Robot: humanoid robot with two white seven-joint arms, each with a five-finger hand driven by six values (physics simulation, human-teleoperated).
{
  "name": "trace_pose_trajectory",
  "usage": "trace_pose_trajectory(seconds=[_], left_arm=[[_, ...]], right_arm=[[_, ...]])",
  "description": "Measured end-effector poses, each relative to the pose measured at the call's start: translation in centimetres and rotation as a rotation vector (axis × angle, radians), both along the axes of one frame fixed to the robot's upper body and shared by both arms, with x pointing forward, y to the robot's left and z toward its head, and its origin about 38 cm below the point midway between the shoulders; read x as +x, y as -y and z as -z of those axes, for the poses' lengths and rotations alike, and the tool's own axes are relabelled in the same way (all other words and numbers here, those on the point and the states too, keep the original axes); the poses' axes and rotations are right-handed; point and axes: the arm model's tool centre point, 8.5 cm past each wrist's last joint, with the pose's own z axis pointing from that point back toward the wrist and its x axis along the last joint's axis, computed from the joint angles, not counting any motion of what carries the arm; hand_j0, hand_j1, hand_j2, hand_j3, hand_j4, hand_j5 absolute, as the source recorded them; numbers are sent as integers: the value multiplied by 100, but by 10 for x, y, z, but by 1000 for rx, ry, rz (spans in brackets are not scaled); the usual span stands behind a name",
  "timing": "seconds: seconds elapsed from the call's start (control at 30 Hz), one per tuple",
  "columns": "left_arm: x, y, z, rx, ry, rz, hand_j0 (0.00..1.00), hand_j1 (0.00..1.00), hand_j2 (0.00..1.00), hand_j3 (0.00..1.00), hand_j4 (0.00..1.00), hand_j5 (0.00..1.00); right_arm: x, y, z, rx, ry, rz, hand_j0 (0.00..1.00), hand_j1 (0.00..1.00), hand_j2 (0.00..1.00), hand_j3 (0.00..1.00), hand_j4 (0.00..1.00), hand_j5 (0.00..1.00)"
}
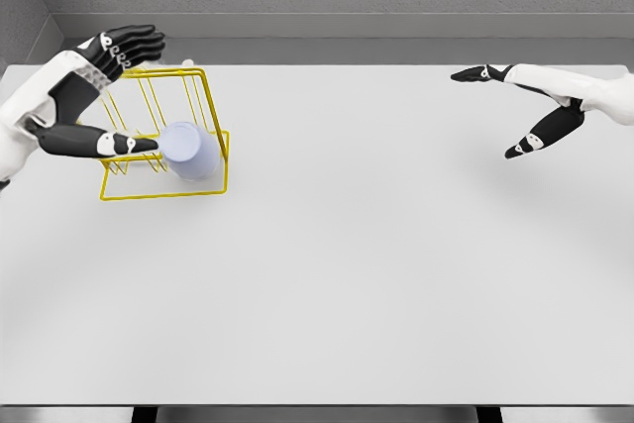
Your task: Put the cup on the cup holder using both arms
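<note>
The cup (pixel 190 151) sits inside the yellow wire cup holder (pixel 166 190) near the surface's (pixel 396 274) far-left corner. The left hand (pixel 104 96) is spread open around it, gripping nothing; the right hand (pixel 515 111) hangs open, well apart toward the far-right corner.

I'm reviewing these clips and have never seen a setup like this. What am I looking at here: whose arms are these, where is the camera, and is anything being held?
This is a simulator's render from a camera on a humanoid robot's head, looking down at a white table. The white arms are the robot's own. The left hand is spread around a yellow wire cup holder, its thumb touching a pale lavender cup that sits on the holder; whether it grips the cup is unclear. The right hand hangs open at the far right, holding nothing.
</note>
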Motion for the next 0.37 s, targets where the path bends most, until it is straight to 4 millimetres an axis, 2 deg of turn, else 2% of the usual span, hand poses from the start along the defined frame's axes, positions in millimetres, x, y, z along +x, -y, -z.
trace_pose_trajectory(seconds=[0.17,0.37], left_arm=[[-11,-3,-1,-14,69,31,100,100,100,100,100,100],[-21,2,11,-21,50,55,100,100,100,100,100,100]], right_arm=[[0,1,0,-2,0,1,100,100,100,100,100,100],[0,1,0,-2,0,1,100,100,100,100,100,100]])
